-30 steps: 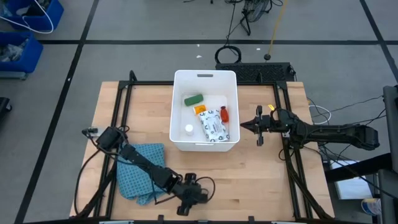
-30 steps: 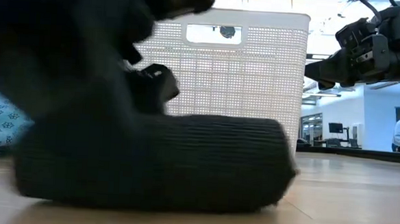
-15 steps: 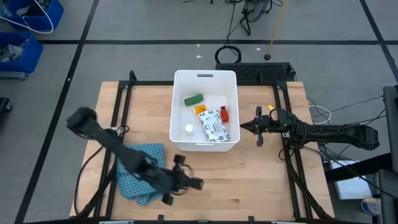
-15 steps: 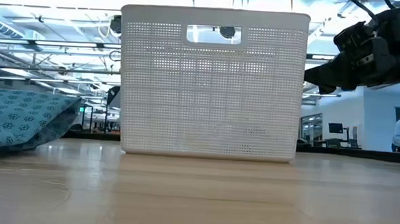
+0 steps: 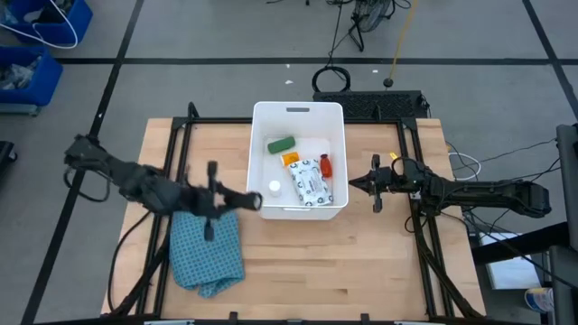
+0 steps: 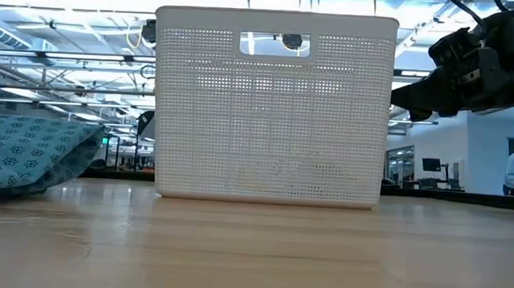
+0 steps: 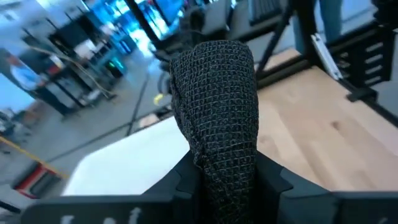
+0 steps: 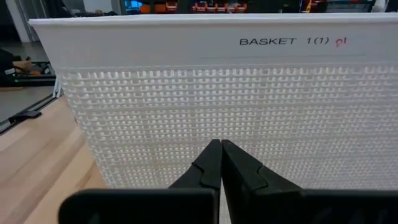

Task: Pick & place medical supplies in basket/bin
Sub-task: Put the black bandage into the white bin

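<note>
- On your left, the blue checked cloth [image 5: 209, 262] lies bunched at the table's front-left; it is no part of the job, so leave it there.
- Your left gripper [image 5: 251, 201] reaches toward the white basket [image 5: 298, 110] from the left, its fingers pinching the black oblong piece [image 7: 217, 118]. In the left wrist view that piece stands up between them, gripped at its lower end, so its free end can go over the rim first.
- The gripper tip sits just beside the basket's left wall. By my reading you need to clear that rim before you let go.
- Inside the basket lie the green oblong piece [image 5: 281, 143], the small flat orange box, the flat white printed packet [image 5: 309, 182] and the small red pill bottle [image 5: 325, 164]. The floor near the left wall looks barest, apart from a small white round thing there.
- On your right, the right gripper [image 5: 354, 184] waits just beside the basket's right wall, fingers pressed together on nothing. It stays outside the rim, so the basket's inside is free for your left arm.
</note>
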### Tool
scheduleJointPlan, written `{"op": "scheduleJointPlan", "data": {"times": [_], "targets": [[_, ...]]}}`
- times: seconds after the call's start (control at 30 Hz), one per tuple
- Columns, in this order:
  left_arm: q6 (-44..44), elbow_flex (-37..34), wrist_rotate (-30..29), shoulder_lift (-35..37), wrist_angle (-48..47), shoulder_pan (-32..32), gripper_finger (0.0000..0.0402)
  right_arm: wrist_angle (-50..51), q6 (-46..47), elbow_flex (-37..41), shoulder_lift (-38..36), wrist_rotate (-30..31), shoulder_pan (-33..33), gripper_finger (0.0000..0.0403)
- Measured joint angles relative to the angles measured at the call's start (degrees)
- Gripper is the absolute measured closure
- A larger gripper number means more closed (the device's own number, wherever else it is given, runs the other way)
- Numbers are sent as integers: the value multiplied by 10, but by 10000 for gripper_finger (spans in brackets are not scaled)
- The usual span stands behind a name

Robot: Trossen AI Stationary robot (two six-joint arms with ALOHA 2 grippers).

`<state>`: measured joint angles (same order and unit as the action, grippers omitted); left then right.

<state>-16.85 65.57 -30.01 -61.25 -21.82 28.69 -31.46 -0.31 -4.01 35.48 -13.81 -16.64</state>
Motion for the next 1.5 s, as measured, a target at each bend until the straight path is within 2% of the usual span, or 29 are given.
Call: {"op": "scheduleJointPlan", "data": {"times": [0.23, 0.37, 0.47, 0.53, 0.67, 0.77, 0.87, 1.0, 1.1, 1.37, 1.43, 1.5], "targets": [[-64, -96, 18, 119, 83, -44, 322, -7, -7, 0, 0, 0, 0, 403], [-67, -173, 48, 179, 141, -65, 318, -8, -43, 1, 0, 1, 0, 403], [-55, -246, 47, 220, 181, -83, 319, -8, -65, 3, 0, 1, 0, 403], [-65, -312, 47, 245, 251, -98, 321, -9, -89, 3, -1, 1, -2, 403], [-109, -443, 77, 280, 464, -146, 321, -9, -111, 4, -1, 2, -2, 403], [-83, -502, 82, 305, 506, -181, 321, -10, -108, 4, -1, 2, -2, 403], [-37, -541, 107, 326, 511, -211, 321, -10, -95, 4, -1, 2, -2, 403], [-3, -598, 142, 342, 566, -234, 321, -3, -84, 4, 0, 2, -2, 403], [15, -631, 147, 348, 599, -248, 321, -2, -77, 4, -1, 2, -2, 403], [36, -644, 179, 347, 605, -282, 321, 4, -64, 4, 0, 2, -2, 403], [36, -644, 172, 347, 608, -294, 321, 4, -64, 4, 0, 2, -2, 403], [51, -643, 132, 345, 629, -305, 321, 0, -62, 5, 0, 2, -2, 403]]}}
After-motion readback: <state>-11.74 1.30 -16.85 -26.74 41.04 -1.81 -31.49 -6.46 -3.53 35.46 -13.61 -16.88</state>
